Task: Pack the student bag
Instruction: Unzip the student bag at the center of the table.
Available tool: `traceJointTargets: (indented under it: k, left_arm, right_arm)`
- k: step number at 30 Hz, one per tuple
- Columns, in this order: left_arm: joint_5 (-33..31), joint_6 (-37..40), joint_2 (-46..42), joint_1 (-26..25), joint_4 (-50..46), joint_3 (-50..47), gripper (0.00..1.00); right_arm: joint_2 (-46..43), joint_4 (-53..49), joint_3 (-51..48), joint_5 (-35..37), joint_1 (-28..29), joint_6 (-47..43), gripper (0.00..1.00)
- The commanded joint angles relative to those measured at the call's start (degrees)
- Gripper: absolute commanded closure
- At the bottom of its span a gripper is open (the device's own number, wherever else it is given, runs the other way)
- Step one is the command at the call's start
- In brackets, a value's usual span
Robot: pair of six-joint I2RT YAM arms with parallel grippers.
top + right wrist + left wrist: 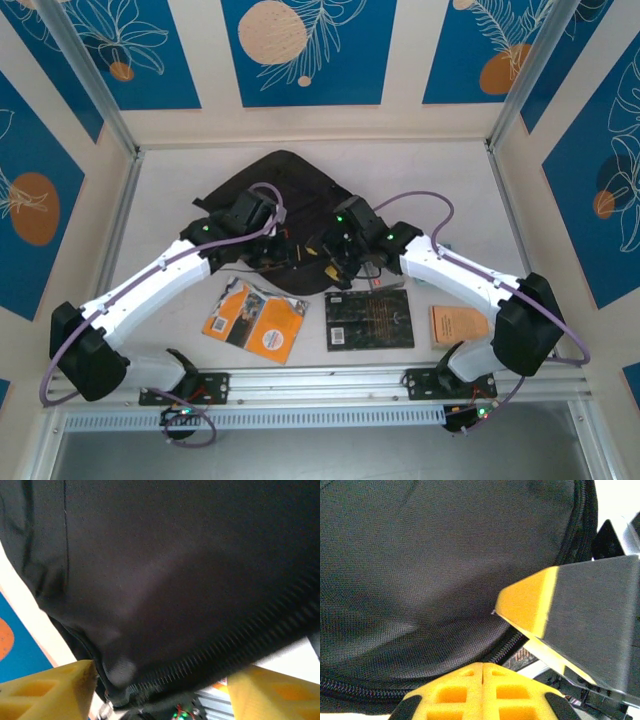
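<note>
Looking from above, we see both arms bent inward, left gripper and right gripper meeting over the student bag. The bag lies at twelve o'clock from three books: orange book, black book, tan book. The fingertips show yellow against the dark fabric.

At the left wrist, the pads press together on nothing we can see, with bag fabric at eleven o'clock.

At the right wrist, the fingers stand parted and the bag's zipper crosses the gap; contact is unclear.
</note>
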Motion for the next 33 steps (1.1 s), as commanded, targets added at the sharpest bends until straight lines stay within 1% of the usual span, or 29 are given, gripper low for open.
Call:
traceJointTargets:
  k: [1, 4, 7, 9, 10, 13, 14, 15, 17, 18, 23, 27, 33]
  left_arm:
    - [-0.9, -2.0, -0.5, -1.5, 2.4, -0.1, 1.00]
    - [-0.6, -2.8, 0.2, -2.6, 3.3, -0.8, 1.00]
    - [-0.7, -2.8, 0.6, -3.3, 3.5, -0.5, 1.00]
    - [-0.8, -2.5, 0.7, -3.3, 3.2, 0.2, 1.00]
    - [-1.1, -2.2, 0.7, -3.3, 2.9, 0.5, 1.00]
    - [-2.3, -1.4, 0.5, -3.3, 1.7, 1.0, 1.00]
    - [-2.9, -1.1, 0.4, -3.3, 1.3, 1.0, 1.00]
    - [-3.5, -0.9, 0.2, -3.3, 0.9, 1.1, 1.00]
    - [-4.8, -0.4, -0.1, -3.2, 0.3, 0.8, 1.00]
    - [-5.4, -0.1, -0.2, -3.0, 0.0, 0.7, 1.00]
    - [-7.6, 1.9, -0.8, -1.2, -1.7, -0.4, 1.00]
    - [-8.7, 3.5, -1.9, 2.4, -2.3, -2.6, 1.00]
    - [-7.7, 5.8, -3.7, 8.3, -2.9, -4.4, 1.00]
  right_arm:
    - [-1.9, 2.7, -2.2, 2.8, -0.2, 0.9, 0.38]
    - [-2.7, 2.3, -3.2, 4.5, -0.4, 0.7, 0.38]
    - [-2.5, 3.0, -4.3, 3.9, -1.1, 0.7, 0.36]
    - [-1.7, 2.6, -4.5, 3.2, -1.3, 0.2, 0.37]
    - [-1.2, 1.7, -4.2, 3.0, -1.4, -0.1, 0.42]
    - [0.1, -0.6, -4.0, 2.8, -1.5, -0.9, 0.67]
    - [0.2, -0.7, -4.2, 2.6, -1.5, -1.2, 0.78]
    - [0.2, -0.8, -4.3, 2.6, -1.5, -1.5, 0.86]
    - [0.0, -1.3, -4.5, 3.1, -1.5, -2.0, 0.97]
    - [-0.3, -1.6, -4.6, 3.5, -1.6, -2.1, 1.00]
    - [-1.6, -3.7, -4.3, 5.5, -1.9, -4.3, 1.00]
    - [-1.7, -5.5, -3.5, 5.6, -2.0, -6.6, 1.00]
    - [-1.9, -6.3, -3.7, 6.4, -2.0, -8.3, 1.00]
